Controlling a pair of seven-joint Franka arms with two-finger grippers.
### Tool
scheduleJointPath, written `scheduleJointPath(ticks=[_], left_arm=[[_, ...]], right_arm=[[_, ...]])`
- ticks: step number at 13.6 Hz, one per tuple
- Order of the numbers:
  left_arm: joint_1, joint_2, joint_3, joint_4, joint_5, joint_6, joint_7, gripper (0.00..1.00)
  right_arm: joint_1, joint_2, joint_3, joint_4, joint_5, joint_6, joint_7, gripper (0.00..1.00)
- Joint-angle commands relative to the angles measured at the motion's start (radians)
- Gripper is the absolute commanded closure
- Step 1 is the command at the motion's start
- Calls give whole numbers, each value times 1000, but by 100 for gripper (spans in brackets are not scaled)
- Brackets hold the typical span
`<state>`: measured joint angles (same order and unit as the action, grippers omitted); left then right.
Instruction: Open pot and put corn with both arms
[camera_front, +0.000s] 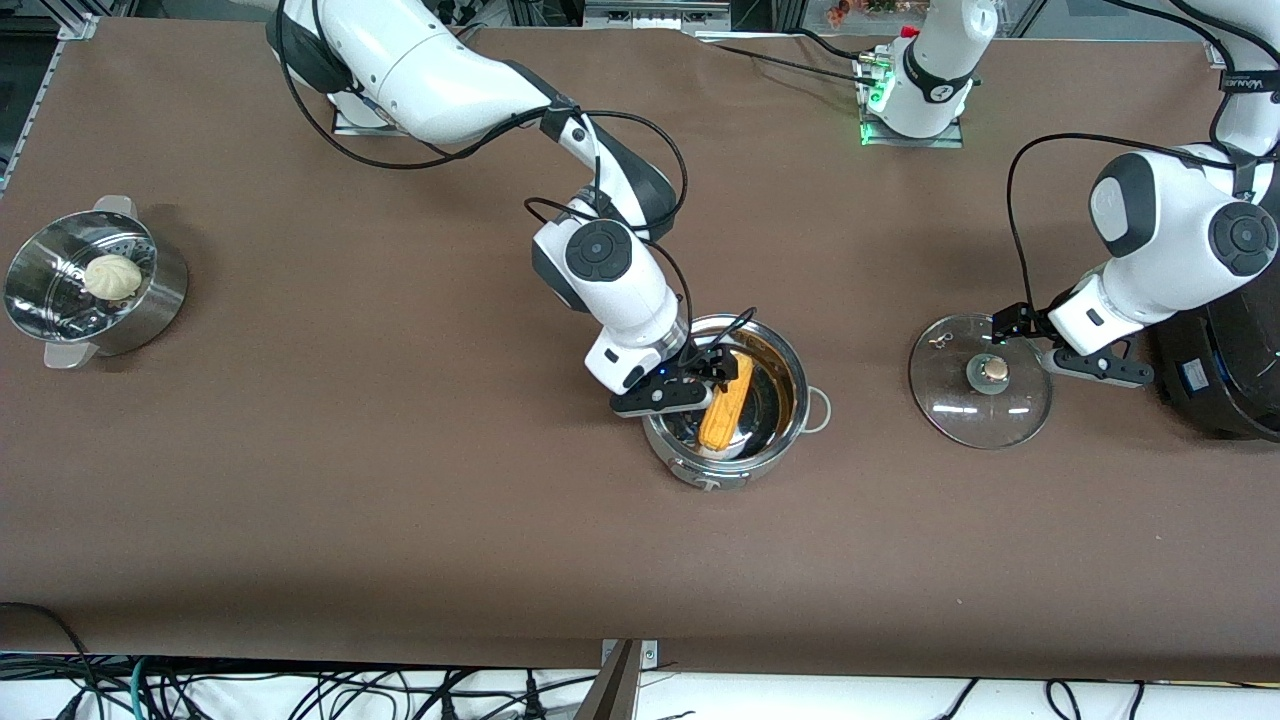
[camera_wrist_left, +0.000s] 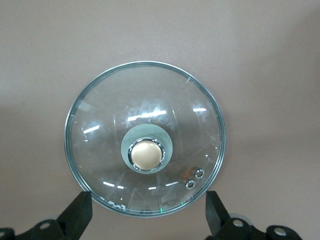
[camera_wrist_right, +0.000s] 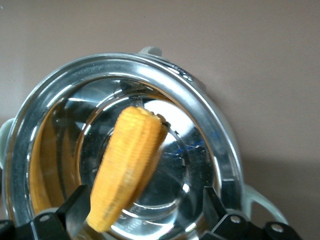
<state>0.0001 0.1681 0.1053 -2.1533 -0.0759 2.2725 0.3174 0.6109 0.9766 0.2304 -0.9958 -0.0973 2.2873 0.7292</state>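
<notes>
The steel pot stands uncovered mid-table. The yellow-orange corn leans inside it, one end on the pot's floor and the other up near the rim. My right gripper hangs over the pot's rim, open; in the right wrist view the corn lies beside one finger, inside the pot, and my right gripper has its fingers wide apart. The glass lid lies flat on the table toward the left arm's end, knob up. My left gripper is open well above the lid's edge, shown as the left gripper and lid.
A steel steamer pot with a white bun stands at the right arm's end of the table. A large black cooker sits at the left arm's end, close to the lid.
</notes>
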Motion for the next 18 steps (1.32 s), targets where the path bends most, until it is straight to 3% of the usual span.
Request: scheduleJointPath(ticks=[1, 4, 8, 12, 16, 18], left_arm=[[0, -44, 4, -20, 18, 4, -1, 0], [-2, -44, 4, -16, 16, 5, -1, 0], [-11, -100, 17, 22, 19, -11, 0, 0], [-11, -144, 28, 166, 19, -204, -3, 0], [-17, -173, 16, 369, 83, -492, -137, 0], [-20, -185, -5, 458, 100, -620, -204, 0]], right_arm=[[6, -48, -3, 16, -62, -124, -2, 0], [-5, -131, -6, 16, -82, -286, -89, 0], [-106, -315, -5, 14, -71, -572, -240, 0], [-201, -424, -13, 14, -74, -800, -260, 0], [-207, -467, -149, 12, -75, -930, -264, 0], [-241, -492, -213, 9, -65, -960, -392, 0]])
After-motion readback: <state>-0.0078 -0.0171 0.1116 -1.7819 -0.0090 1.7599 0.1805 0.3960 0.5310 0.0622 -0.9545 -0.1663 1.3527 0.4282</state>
